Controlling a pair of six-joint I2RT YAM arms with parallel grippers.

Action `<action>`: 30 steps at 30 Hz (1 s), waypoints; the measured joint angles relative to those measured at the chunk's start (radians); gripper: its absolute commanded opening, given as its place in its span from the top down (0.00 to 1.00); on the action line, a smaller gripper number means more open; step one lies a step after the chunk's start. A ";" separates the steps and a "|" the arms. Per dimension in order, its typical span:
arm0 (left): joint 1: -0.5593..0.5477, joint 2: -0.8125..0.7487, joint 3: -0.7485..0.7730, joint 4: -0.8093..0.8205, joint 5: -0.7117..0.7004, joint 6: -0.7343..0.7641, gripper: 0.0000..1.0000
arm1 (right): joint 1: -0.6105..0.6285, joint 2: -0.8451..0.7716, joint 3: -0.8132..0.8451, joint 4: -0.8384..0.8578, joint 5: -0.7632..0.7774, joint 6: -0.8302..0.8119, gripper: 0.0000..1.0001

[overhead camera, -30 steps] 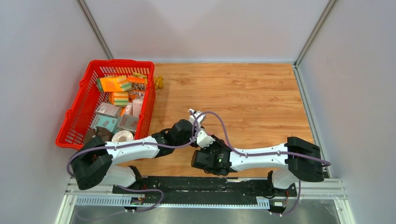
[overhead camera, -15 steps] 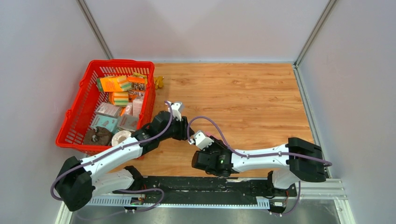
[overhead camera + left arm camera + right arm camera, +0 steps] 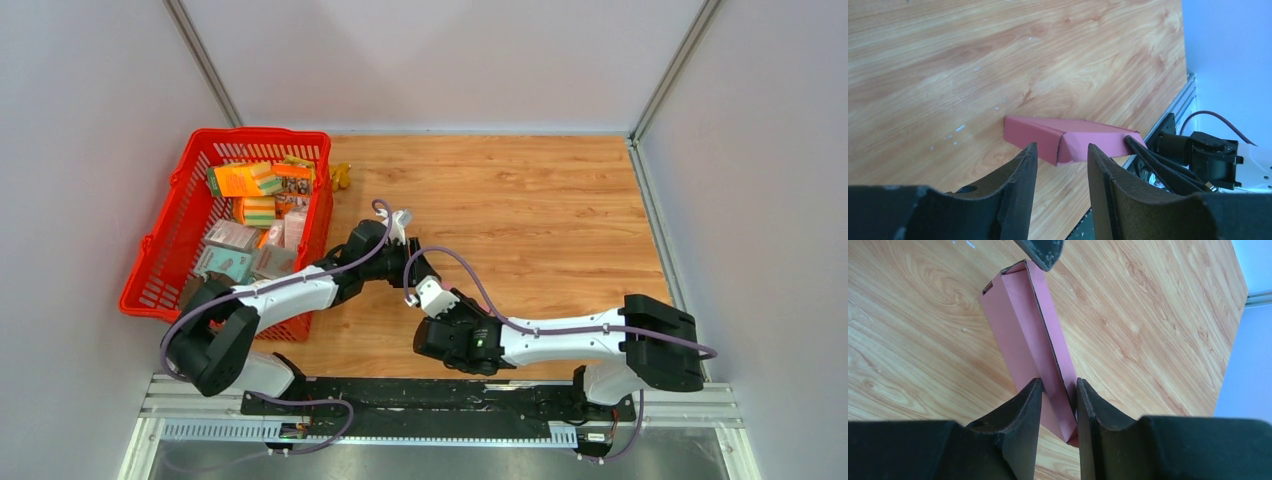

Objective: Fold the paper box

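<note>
Creased pink paper box (image 3: 1020, 325), right claw (image 3: 1058, 385) pinching, woodgrain table (image 3: 1158, 315)

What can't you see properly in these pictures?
Right wrist view: near end of the paper box, behind fingers of the right hand.
Left wrist view: its far side, turned away.
Top view: the whole box, under both arms; print on packages in the red basket, too small.
</note>
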 measured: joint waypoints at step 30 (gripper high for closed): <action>0.007 0.141 -0.045 0.265 0.067 -0.076 0.57 | -0.029 -0.032 -0.013 0.021 -0.045 -0.015 0.68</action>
